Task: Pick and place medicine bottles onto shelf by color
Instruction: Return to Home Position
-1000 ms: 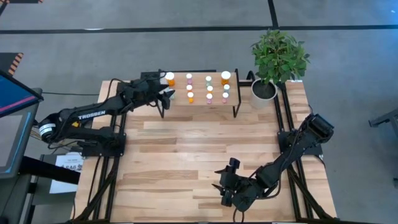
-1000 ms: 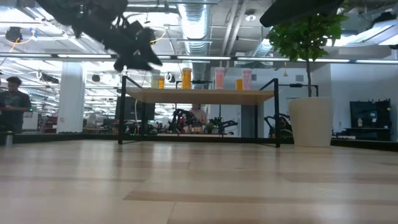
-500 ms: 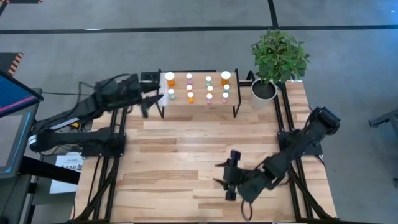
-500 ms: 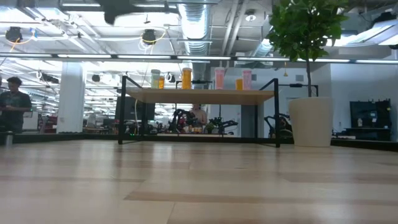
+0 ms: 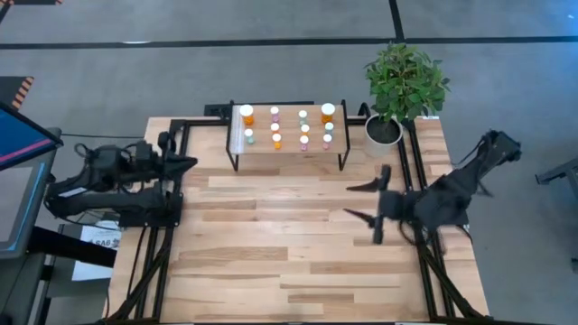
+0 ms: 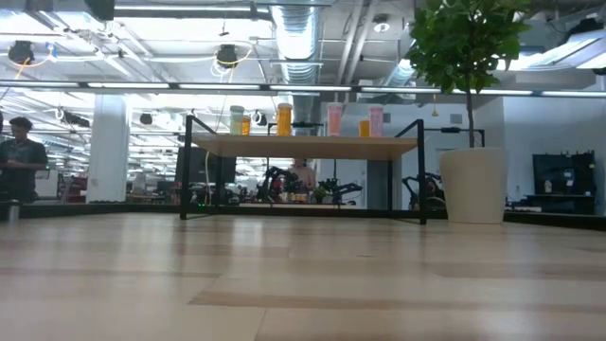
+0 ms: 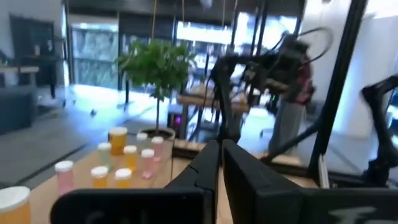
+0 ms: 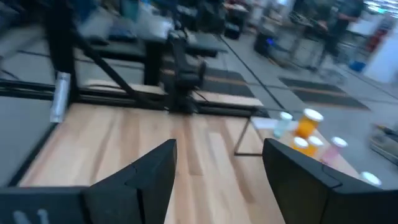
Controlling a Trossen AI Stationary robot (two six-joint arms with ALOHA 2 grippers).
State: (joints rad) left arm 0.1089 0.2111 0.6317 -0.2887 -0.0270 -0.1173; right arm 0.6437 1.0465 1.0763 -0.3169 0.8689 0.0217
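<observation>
The medicine bottles (image 5: 275,140), orange, pink and green with white caps, stand upright in rows on the shelf (image 5: 289,147) at the table's far middle. The low view shows them on top of the shelf (image 6: 303,145). My left gripper (image 5: 190,162) is shut on nothing at the table's left edge, pointing toward the right; its wrist view shows the shut fingers (image 7: 219,158) with the bottles (image 7: 118,158) beyond. My right gripper (image 5: 354,201) stands open above the table's right half, nothing between its fingers (image 8: 217,165).
A potted plant (image 5: 402,86) in a white pot (image 5: 383,134) stands just right of the shelf. Black frame rails (image 5: 173,208) run along the table's left and right sides. Bare wood (image 5: 280,235) fills the middle and near part of the table.
My left gripper has drawn back from the shelf's left end toward the table's left edge and has shut. My right gripper has gone from the near edge toward the table's right and far side, turning to point left, and has stayed open. The bottles have kept their places.
</observation>
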